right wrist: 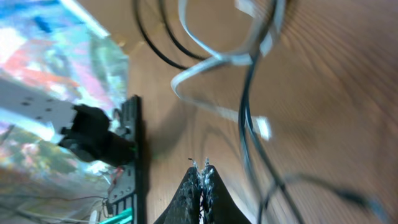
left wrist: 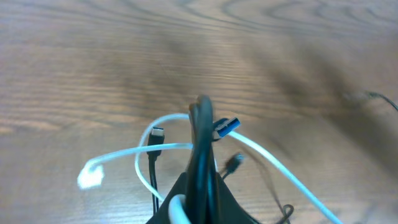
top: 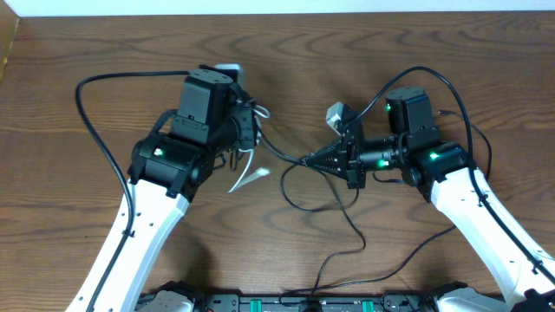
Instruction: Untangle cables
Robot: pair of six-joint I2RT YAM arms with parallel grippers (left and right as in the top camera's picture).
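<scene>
- Left gripper (left wrist: 200, 177), black and two-fingered, sits closest to your left wrist lens. Its fingers are clamped on an upright fold of the long thin black cord (left wrist: 202, 121).
- You will find the short thin white cord (left wrist: 138, 151) looped around that black fold, just above the left gripper's fingertips in the wrist view. One strand also shows at the base of the fingers, though you cannot tell if it is gripped.
- A blue-tipped flat plug (left wrist: 227, 126) juts out just right of the fold, touching it or nearly so.
- A small black plug end (left wrist: 157, 134) hangs just left of the fold, inside the white loop.
- The white cord's blurred end (left wrist: 91, 177) lies further left of the left gripper, over the brown wood-grain table (left wrist: 74, 62).
- From overhead, the black cord leaves the left gripper to its right, then curls in loose loops on the table.
- The right gripper (right wrist: 200, 167), black with pointed fingers, lies to the right of the left gripper and points at it. Its fingers are pressed together.
- The black cord meets that tip from overhead, but you cannot confirm a pinch.
</scene>
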